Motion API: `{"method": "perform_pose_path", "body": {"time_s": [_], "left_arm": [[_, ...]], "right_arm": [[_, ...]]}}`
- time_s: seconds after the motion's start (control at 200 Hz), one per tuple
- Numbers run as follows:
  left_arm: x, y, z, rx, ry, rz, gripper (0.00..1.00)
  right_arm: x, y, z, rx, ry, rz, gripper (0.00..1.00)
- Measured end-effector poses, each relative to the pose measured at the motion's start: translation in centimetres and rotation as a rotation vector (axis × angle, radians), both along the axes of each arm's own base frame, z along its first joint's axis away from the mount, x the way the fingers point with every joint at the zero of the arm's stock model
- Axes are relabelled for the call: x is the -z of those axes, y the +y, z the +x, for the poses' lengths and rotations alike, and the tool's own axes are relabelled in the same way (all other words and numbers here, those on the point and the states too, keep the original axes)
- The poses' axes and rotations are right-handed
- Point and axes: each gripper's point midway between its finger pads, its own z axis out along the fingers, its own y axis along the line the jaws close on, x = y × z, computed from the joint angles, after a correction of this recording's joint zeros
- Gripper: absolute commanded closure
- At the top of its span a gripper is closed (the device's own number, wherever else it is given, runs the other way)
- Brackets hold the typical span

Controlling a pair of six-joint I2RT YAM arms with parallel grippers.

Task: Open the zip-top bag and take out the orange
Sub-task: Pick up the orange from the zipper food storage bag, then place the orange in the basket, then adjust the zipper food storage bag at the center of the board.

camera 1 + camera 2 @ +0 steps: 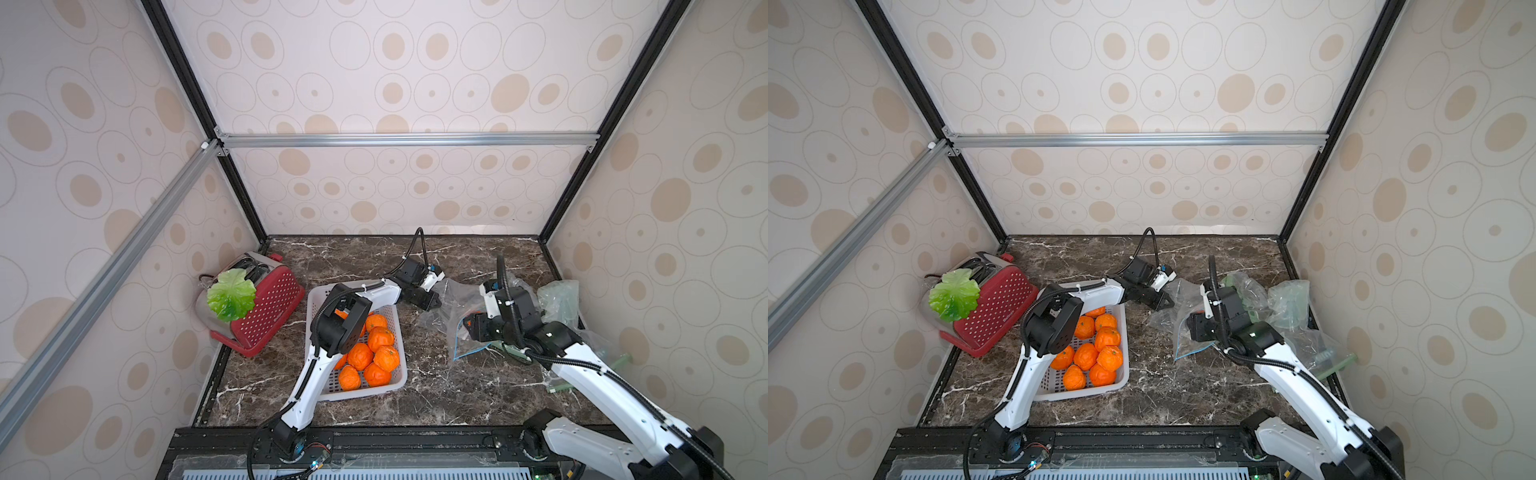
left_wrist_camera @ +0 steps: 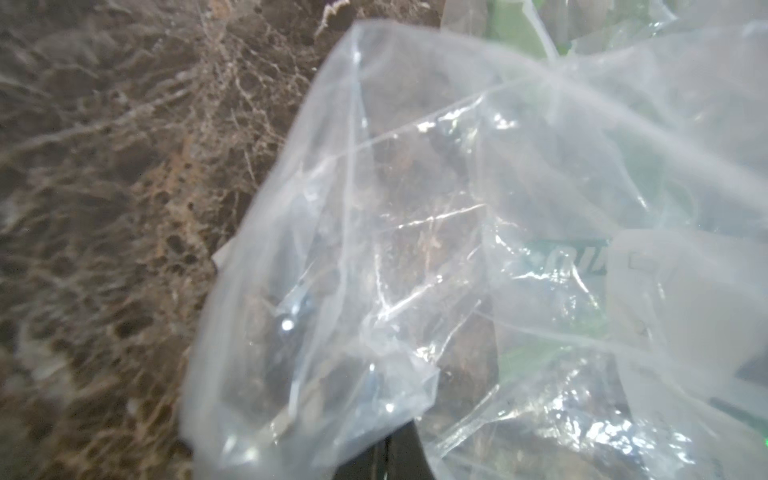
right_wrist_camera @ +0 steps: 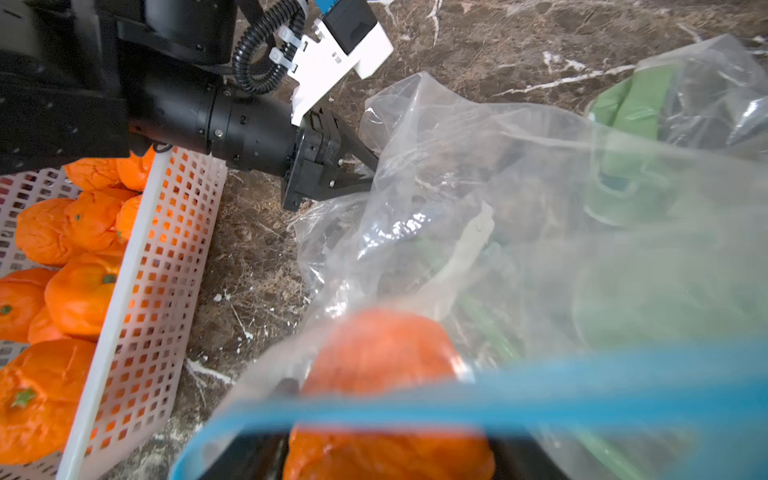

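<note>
Inside crumpled clear blue-rimmed bag (image 3: 478,174): wrinkled, glossy orange (image 3: 382,357).

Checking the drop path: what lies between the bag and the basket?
Only bare table, shown in the right wrist view; the left gripper crosses above it to the bag.

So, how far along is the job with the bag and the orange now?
Done: the bag has its blue zip open. In hand: the left tool pinches the bag's far end; the right tool is inside the mouth around the orange, grip unclear. Left: pull the orange out.
</note>
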Motion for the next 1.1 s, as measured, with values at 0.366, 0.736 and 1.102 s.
{"method": "perform_pose_path", "body": {"time_s": [0.366, 0.736, 1.102], "left_arm": [[-1.8, 0.9, 1.0, -0.059, -0.041, 0.044, 0.33], [-14.9, 3.2, 2.0, -0.144, -0.263, 0.02, 0.01], [-30.2, 10.0, -1.3, -0.329, -0.58, -0.076, 0.01]], "right_arm": [[-6.1, 2.6, -4.7, -0.212, -0.137, 0.229, 0.45], [-8.9, 8.4, -3.2, -0.385, -0.15, 0.461, 0.45], [-4.2, 17.9, 0.8, -0.516, -0.03, 0.446, 0.46]]}}
